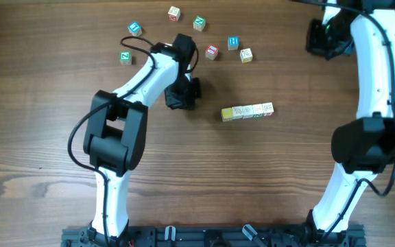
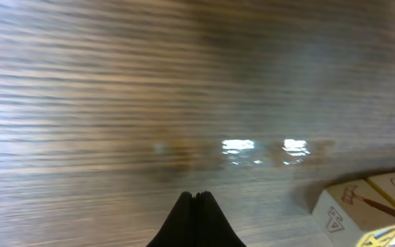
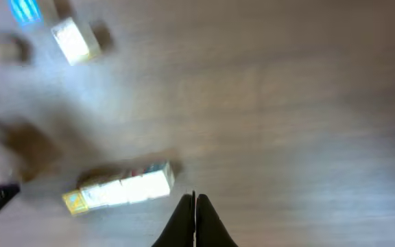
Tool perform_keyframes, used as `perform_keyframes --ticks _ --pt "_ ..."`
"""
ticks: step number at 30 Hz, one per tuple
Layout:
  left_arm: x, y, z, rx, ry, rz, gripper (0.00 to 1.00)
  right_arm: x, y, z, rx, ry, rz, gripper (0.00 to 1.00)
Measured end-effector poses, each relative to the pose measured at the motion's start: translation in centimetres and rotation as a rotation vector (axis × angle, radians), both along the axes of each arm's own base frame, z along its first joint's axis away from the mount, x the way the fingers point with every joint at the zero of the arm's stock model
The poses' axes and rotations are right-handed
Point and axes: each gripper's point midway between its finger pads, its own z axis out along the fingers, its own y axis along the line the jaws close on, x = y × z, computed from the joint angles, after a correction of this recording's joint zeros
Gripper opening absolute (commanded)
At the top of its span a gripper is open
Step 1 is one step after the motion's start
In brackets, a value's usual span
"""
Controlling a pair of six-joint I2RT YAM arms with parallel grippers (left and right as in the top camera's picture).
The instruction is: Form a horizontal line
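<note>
The horizontal line (image 1: 247, 112) is a short row of small wooden letter cubes at the table's middle, with a yellow-faced cube at its left end. It also shows blurred in the right wrist view (image 3: 119, 189), and its end cubes (image 2: 362, 206) show at the lower right of the left wrist view. My left gripper (image 1: 182, 96) is shut and empty, to the left of the row and apart from it. My right gripper (image 1: 324, 38) is shut and empty at the far right of the table, well away from the row.
Several loose cubes lie scattered at the back: a green one (image 1: 125, 57), a blue one (image 1: 135, 28), a pale one (image 1: 174, 12), another green one (image 1: 199, 23), a red one (image 1: 212, 51), a blue one (image 1: 233, 42) and a yellowish one (image 1: 246, 55).
</note>
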Motion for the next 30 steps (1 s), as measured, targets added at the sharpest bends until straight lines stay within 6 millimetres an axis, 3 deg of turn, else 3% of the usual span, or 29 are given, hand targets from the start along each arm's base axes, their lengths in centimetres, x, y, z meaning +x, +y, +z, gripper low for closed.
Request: perform_keyframes --ticks 1,3,7,11,17,22,30 --pt "-0.3 -0.5 0.0 -0.003 0.0 -0.013 0.04 -1.5 0.7 -3.1 0.039 0.1 0.003 0.04" --pt "-0.6 -1.2 0.0 -0.005 0.002 -0.028 0.04 -2.5 1.4 -7.0 0.08 0.175 0.004 0.04" --pt "-0.8 -1.4 0.0 -0.006 0.003 -0.03 0.04 -4.8 2.4 -11.8 0.139 0.265 0.001 0.04" --pt "-0.9 -1.8 0.0 -0.006 0.003 -0.022 0.04 -4.7 2.7 -13.5 0.158 0.246 0.003 0.04" --pt "-0.7 -4.0 0.1 -0.03 -0.042 -0.047 0.04 -5.3 2.8 -15.9 0.165 0.244 0.003 0.05" --pt "-0.6 -4.3 0.1 -0.033 -0.047 -0.038 0.04 -5.3 2.9 -16.0 0.172 0.242 0.003 0.08" --pt "-2.6 -6.9 0.1 -0.034 -0.045 -0.108 0.04 -5.2 3.0 -16.0 0.175 0.238 0.003 0.09"
